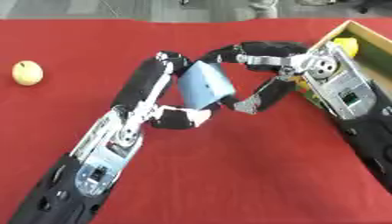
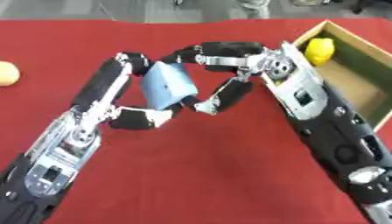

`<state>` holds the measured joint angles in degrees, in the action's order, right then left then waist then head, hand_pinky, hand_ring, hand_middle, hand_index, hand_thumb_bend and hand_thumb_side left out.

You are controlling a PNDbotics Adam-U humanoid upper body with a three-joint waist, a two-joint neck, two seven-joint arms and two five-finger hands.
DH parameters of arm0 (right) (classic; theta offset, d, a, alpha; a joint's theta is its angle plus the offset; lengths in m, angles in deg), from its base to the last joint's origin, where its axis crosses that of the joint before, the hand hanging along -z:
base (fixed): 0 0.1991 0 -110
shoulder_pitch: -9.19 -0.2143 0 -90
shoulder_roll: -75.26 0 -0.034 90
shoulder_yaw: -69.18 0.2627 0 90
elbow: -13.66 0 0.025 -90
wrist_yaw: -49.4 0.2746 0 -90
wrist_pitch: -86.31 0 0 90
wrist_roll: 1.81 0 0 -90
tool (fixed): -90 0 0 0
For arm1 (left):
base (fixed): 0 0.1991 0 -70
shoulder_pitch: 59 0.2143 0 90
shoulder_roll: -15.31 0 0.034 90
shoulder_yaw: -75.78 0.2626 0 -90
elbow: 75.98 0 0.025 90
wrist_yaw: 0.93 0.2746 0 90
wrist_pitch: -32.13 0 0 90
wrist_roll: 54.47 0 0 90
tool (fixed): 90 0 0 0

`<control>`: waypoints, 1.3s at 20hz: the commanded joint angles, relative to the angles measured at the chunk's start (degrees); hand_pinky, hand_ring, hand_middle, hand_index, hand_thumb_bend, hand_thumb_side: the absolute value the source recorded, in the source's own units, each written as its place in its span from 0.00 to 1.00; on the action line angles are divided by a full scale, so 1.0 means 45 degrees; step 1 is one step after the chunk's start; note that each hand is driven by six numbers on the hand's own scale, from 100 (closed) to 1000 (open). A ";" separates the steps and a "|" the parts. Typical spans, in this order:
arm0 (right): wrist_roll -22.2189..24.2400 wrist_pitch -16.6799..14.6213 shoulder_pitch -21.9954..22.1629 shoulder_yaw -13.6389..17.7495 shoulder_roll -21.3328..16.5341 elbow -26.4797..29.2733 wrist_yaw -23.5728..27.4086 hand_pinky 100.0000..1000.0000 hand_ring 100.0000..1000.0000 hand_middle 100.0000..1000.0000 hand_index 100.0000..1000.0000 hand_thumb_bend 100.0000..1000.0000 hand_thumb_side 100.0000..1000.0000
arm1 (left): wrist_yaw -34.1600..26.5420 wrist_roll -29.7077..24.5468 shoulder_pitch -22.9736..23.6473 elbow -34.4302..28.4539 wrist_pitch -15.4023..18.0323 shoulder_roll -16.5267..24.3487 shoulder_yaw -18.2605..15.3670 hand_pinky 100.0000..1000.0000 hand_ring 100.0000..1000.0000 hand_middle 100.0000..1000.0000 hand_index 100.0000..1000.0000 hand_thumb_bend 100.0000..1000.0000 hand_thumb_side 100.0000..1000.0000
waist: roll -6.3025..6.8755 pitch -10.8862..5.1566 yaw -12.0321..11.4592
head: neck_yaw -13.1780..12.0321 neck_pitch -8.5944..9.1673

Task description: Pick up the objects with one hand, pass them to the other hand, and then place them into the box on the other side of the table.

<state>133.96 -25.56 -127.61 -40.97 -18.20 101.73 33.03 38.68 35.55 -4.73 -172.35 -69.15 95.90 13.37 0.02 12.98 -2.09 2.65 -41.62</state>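
Blue block (image 1: 205, 85), left eye view: up off the red worktop (image 1: 229, 175) in the middle, tilted, pinched by the left robot hand (image 1: 165, 98), with the right robot hand (image 1: 264, 70) curled round its top and lower corner. Right eye view: box (image 2: 360, 52) close behind the right robot hand, yellow fruit (image 2: 319, 50) inside, nothing in between; pale round fruit (image 2: 6, 73) far off left.

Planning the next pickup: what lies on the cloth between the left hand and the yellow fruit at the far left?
Nothing: only bare red cloth separates the left hand from the yellow fruit, clearest in the left eye view.
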 commanded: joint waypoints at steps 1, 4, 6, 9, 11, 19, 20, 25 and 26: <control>0.0770 -0.0553 -0.0095 -0.0238 -0.0031 -0.0026 -0.0043 0.96 1.00 0.62 0.71 0.00 0.13 | -0.0111 0.0058 -0.0563 -0.0835 0.0290 -0.0321 0.0300 0.63 0.53 0.43 0.52 0.00 0.19 | 0.0012 -0.0200 -0.0009 | -0.0011 0.0147; 0.0745 -0.0471 -0.0095 -0.0222 -0.0049 -0.0019 0.0050 0.95 1.00 0.57 0.67 0.00 0.12 | -0.0095 0.0134 -0.0569 -0.0818 0.0212 -0.0316 0.0285 0.63 0.53 0.44 0.55 0.00 0.18 | 0.0012 -0.0202 -0.0009 | -0.0003 0.0165; 0.0699 -0.0385 -0.0094 -0.0221 -0.0058 0.0010 0.0127 0.94 1.00 0.54 0.63 0.00 0.12 | -0.0057 0.0139 -0.0568 -0.0788 0.0155 -0.0314 0.0287 0.63 0.54 0.45 0.59 0.00 0.15 | 0.0012 -0.0206 -0.0008 | 0.0001 0.0161; 0.0630 -0.0261 -0.0086 -0.0226 -0.0076 0.0084 0.0215 0.93 1.00 0.51 0.60 0.00 0.12 | 0.0025 0.0172 -0.0558 -0.0741 0.0057 -0.0319 0.0281 0.64 0.54 0.46 0.67 0.00 0.15 | 0.0010 -0.0209 -0.0005 | 0.0003 0.0167; 0.0562 -0.0180 -0.0081 -0.0221 -0.0090 0.0133 0.0268 0.93 1.00 0.49 0.58 0.00 0.12 | 0.0124 0.0223 -0.0548 -0.0690 -0.0023 -0.0316 0.0276 0.64 0.55 0.47 0.72 0.01 0.16 | 0.0008 -0.0209 -0.0004 | 0.0004 0.0167; 0.0272 0.0094 -0.0055 -0.0170 -0.0140 0.0256 0.0380 0.91 1.00 0.45 0.53 0.00 0.11 | 0.0785 0.0766 -0.0491 -0.0516 -0.0451 -0.0307 0.0218 0.66 0.59 0.52 0.83 0.55 0.43 | 0.0013 -0.0202 0.0004 | 0.0032 0.0142; 0.0216 0.0138 -0.0054 -0.0158 -0.0143 0.0267 0.0396 0.91 1.00 0.45 0.52 0.00 0.10 | 0.0855 0.0872 -0.0485 -0.0493 -0.0526 -0.0315 0.0212 0.67 0.59 0.53 0.83 0.58 0.44 | 0.0013 -0.0202 0.0006 | 0.0034 0.0142; 0.0072 0.0284 -0.0057 -0.0148 -0.0162 0.0338 0.0440 0.91 1.00 0.44 0.51 0.00 0.10 | 0.1134 0.1273 -0.0465 -0.0382 -0.0896 -0.0345 0.0205 0.67 0.60 0.54 0.83 0.63 0.46 | 0.0012 -0.0196 0.0019 | 0.0056 0.0156; 0.0069 0.0295 -0.0056 -0.0150 -0.0162 0.0346 0.0440 0.91 1.00 0.44 0.51 0.00 0.10 | 0.1173 0.1317 -0.0463 -0.0360 -0.0954 -0.0351 0.0212 0.67 0.60 0.54 0.83 0.63 0.47 | 0.0013 -0.0194 0.0021 | 0.0058 0.0158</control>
<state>133.99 -24.23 -127.35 -41.00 -18.73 102.31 34.89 43.76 40.63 -5.00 -172.35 -73.23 95.76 14.40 0.02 12.98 -2.06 2.72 -41.61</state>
